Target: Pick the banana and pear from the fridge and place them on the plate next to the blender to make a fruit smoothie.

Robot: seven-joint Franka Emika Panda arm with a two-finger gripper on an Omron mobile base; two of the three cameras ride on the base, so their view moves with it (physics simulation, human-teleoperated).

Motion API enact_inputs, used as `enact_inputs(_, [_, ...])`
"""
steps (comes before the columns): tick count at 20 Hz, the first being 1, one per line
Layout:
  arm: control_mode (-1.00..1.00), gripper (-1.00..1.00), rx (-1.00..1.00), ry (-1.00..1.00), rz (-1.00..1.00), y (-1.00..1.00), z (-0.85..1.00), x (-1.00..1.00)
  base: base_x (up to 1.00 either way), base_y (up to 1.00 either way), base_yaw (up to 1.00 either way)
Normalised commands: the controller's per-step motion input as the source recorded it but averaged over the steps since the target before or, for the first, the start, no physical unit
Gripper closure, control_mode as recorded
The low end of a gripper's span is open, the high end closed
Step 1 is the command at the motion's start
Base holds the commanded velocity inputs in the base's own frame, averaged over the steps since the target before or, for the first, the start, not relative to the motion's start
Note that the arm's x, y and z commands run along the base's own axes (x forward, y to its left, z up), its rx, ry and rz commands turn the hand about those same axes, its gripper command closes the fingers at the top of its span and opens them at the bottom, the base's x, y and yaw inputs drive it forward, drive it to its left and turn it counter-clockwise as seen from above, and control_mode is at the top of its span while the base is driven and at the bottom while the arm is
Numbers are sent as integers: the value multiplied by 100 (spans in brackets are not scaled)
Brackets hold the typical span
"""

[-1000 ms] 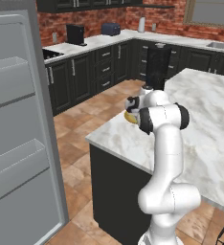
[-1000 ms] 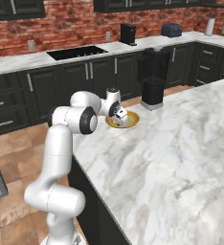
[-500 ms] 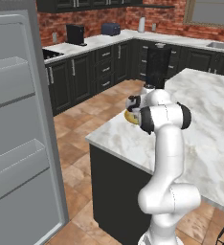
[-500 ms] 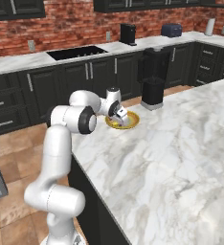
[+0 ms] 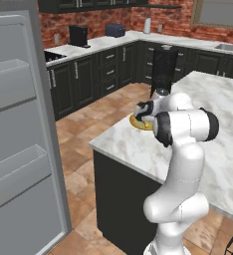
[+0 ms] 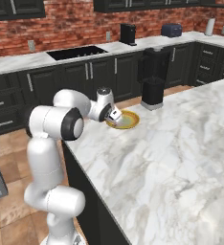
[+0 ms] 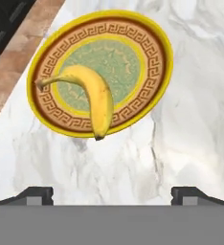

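The gripper (image 7: 112,194) has just let go: its jaws, pressed together a second ago, now stand spread wide with nothing between them, hovering just above the plate (image 7: 158,38). The banana (image 7: 91,94) lies freed on that plate, so the first half of the task looks done; the pear is yet to be fetched from the fridge (image 5: 24,129).

In the hand view the banana is a slim yellow curve, its stem end toward 9 o'clock and its dark tip toward 6 o'clock, overhanging the plate's rim there. The plate is golden with a key-pattern band and a green centre.

In the right base view the plate (image 6: 130,122) sits on the marble island, with the blender (image 6: 153,76) near it at 1 o'clock.
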Motion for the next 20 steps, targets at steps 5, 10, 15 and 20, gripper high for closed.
enact_inputs(5, [-100, -100, -1, -10, 0, 5, 10, -100, 0, 0, 0])
enact_inputs(10, [-100, -100, 0, -1, 0, 0, 29, -100, 0, 0, 0])
enact_inputs(15, [-100, -100, 0, 1, 0, 3, 31, -100, 0, 0, 0])
enact_inputs(20, [-100, -100, -5, 1, 0, 20, 10, -100, 0, 0, 0])
